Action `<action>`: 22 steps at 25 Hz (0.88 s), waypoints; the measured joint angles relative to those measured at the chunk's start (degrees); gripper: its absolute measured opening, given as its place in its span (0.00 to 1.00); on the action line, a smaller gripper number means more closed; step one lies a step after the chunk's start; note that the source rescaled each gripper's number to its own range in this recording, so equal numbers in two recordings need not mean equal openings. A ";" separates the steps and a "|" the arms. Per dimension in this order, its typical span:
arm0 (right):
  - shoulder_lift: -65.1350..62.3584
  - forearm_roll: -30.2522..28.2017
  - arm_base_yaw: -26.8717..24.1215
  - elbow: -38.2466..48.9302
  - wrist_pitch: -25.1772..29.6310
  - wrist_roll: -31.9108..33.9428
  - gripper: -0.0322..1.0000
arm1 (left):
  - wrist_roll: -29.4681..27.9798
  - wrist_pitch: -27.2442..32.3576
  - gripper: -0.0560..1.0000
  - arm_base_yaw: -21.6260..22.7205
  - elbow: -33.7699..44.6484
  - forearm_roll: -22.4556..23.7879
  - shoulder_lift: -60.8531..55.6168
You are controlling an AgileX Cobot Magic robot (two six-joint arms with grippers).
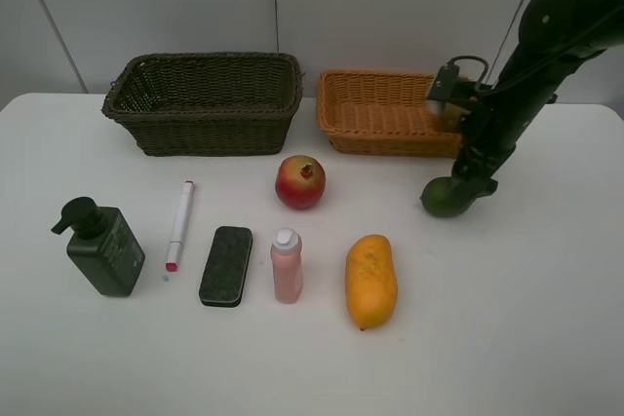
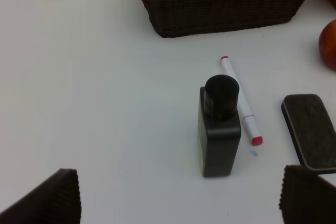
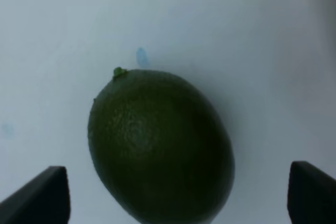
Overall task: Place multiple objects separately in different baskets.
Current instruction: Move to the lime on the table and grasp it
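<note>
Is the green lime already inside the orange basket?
No, the lime lies on the white table, in front of the orange basket and outside it.

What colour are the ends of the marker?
Pink-red, on a white marker; the left wrist view shows it best.

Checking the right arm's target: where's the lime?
Exterior high view: the lime lies on the table, right side, just before the orange basket, beneath the open right gripper.

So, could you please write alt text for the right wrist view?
A dark green lime lies on the white table, centred between the fingertips of the open right pincer, which is not touching it.
</note>
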 joint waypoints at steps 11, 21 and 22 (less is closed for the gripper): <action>3.98 2.10 0.00 0.18 -1.77 -0.92 0.99 | 0.00 0.00 1.00 0.00 0.00 0.00 0.00; 5.66 3.09 0.00 0.18 -2.43 -0.99 0.99 | 0.00 0.00 1.00 0.00 0.00 0.00 0.00; 5.66 3.43 0.00 0.18 -2.82 -0.99 0.99 | 0.00 0.00 1.00 0.00 0.00 0.00 0.00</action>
